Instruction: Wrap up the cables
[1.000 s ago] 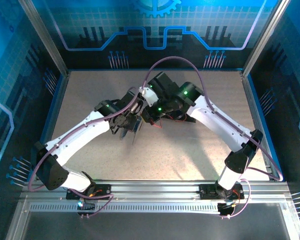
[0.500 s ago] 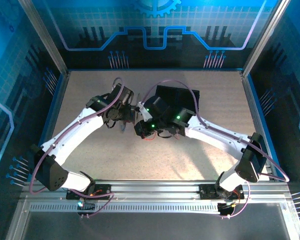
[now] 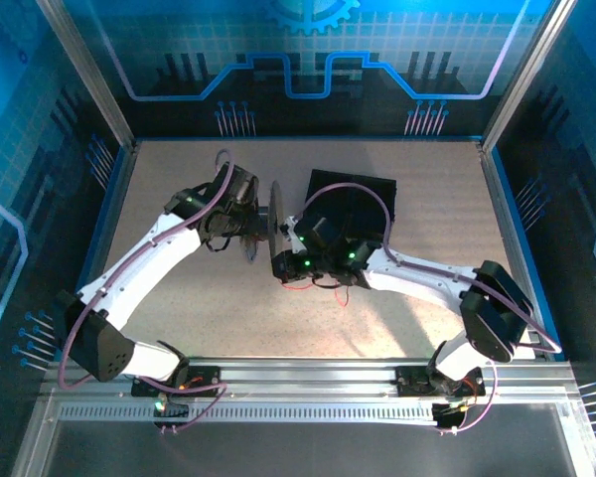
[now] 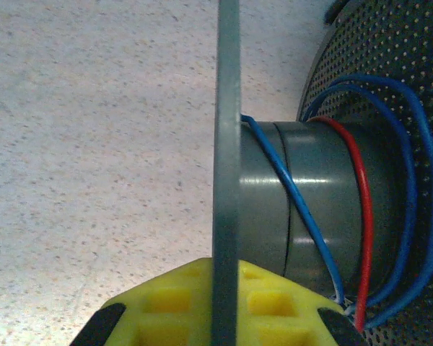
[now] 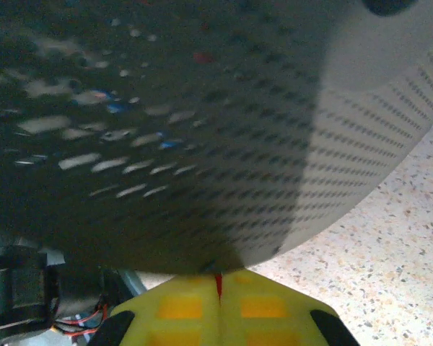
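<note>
Matt grey plastic spool (image 4: 256,216), speckled tabletop (image 4: 94,144) (stone-like), glossy cables (image 4: 366,216)

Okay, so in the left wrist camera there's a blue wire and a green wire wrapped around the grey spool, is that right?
Not quite. The second wire is red, not green. The left wrist view shows a blue wire and a red wire wrapped around the grey spool.

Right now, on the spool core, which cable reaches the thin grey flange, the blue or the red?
The blue cable: it slants across the core to the flange. The red cable lies beside the perforated disc.
</note>
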### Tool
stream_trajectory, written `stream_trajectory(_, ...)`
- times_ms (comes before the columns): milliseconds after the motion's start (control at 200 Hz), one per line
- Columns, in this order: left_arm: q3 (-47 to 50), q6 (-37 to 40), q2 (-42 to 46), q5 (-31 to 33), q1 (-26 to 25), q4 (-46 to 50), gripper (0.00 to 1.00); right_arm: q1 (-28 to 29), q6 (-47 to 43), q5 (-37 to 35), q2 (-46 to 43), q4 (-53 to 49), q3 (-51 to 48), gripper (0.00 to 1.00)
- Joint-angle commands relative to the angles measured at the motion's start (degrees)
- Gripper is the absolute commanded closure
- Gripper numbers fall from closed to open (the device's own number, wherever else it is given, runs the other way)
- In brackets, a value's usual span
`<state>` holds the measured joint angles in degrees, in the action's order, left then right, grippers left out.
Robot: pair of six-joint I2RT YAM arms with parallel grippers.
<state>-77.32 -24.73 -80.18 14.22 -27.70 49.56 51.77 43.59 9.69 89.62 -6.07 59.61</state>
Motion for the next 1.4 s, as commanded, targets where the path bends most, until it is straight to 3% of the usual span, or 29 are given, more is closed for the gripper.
stream_trajectory(0,-1.4,-3.8,5.3,-0.5,2.7,-14.0,1.00,0.3,2.2,5.4,1.3,-2.3,-1.6,1.00)
stream_trajectory(100,-0.2,-3.6,6.6,-4.1,2.8,-15.6,1.00,0.3,0.6,5.7,1.0,-4.2,1.3,0.98)
stream_trajectory(310,2.5,-1.2,8.7,-3.0,2.7,-16.4,1.00,0.3,-3.4,7.1,-4.2,-9.7,5.4,0.56)
stream_trajectory(510,3.9,0.0,8.9,-2.7,2.7,-16.5,1.00,-0.1,-8.2,8.7,-12.2,-16.1,8.8,0.31)
stream_trajectory(635,4.0,0.2,9.2,-2.3,2.7,-16.3,1.00,-0.4,-9.9,11.4,-16.1,-17.8,9.7,0.22)
stream_trajectory(766,3.5,0.6,9.7,-1.4,2.7,-15.5,1.00,-1.9,-10.1,13.8,-19.8,-18.7,9.1,0.17)
stream_trajectory(1036,2.4,0.9,10.6,-1.0,2.7,-13.6,1.00,-6.6,-12.5,11.6,-28.4,-26.3,7.5,0.15)
stream_trajectory(1261,2.2,0.6,10.7,-0.6,2.7,-12.5,1.00,-9.8,-16.3,1.3,-37.3,-34.9,6.4,0.14)
stream_trajectory(1396,1.8,0.2,10.7,-0.9,2.7,-12.3,1.00,-12.7,-18.9,-7.0,-39.5,-41.1,6.0,0.22)
